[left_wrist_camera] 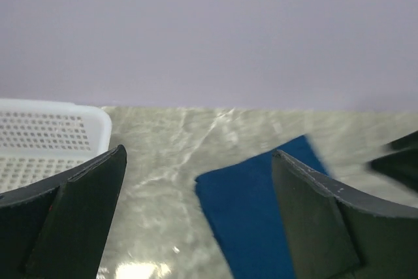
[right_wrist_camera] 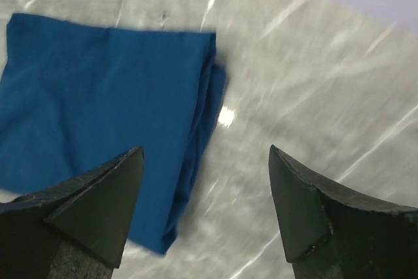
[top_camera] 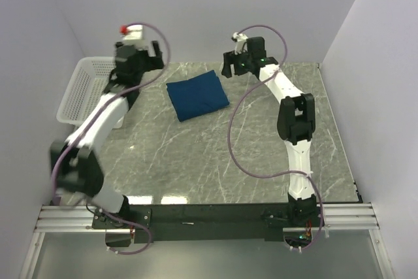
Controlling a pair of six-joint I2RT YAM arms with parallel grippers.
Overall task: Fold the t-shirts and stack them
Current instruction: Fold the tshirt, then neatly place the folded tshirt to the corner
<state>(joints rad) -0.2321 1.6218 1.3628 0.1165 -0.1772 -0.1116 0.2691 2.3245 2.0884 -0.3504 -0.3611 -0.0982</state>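
The t-shirt (top_camera: pixel 197 96) lies folded into a compact rectangle on the marble-look table (top_camera: pixel 215 161), to the right of the white mesh basket (top_camera: pixel 81 89) and apart from it, with bare tabletop between them. It sits slightly skewed, its corners turned against the table edges.

The left gripper (top_camera: pixel 139 55) hangs just right of the basket's far end, between basket and shirt. Its jaws are spread wide with nothing between them. In the left wrist view the left gripper (left_wrist_camera: pixel 199 155) frames the tabletop. The basket (left_wrist_camera: pixel 52 119) shows beside its left finger, and the t-shirt (left_wrist_camera: pixel 251 213) lies low between the fingers, running behind the right one. The fingers are off the cloth.

The right gripper (top_camera: pixel 232 63) is on the far side of the shirt from the basket, near the shirt's far right corner. It is also spread and grips nothing. In the right wrist view the right gripper (right_wrist_camera: pixel 206 151) hovers over the shirt's edge. The t-shirt (right_wrist_camera: pixel 98 109) fills the area above and behind the left finger, and its layered folded edge runs down between the fingers. Bare table lies under the right finger.

Writing and labels: the shirt shows only plain blue cloth in all three views, and the basket shows only plain white mesh. A red cap (top_camera: pixel 123 29) tops the left wrist, above the basket's far end. A purple cable (top_camera: pixel 235 142) loops along the right arm, beyond the shirt from the basket.
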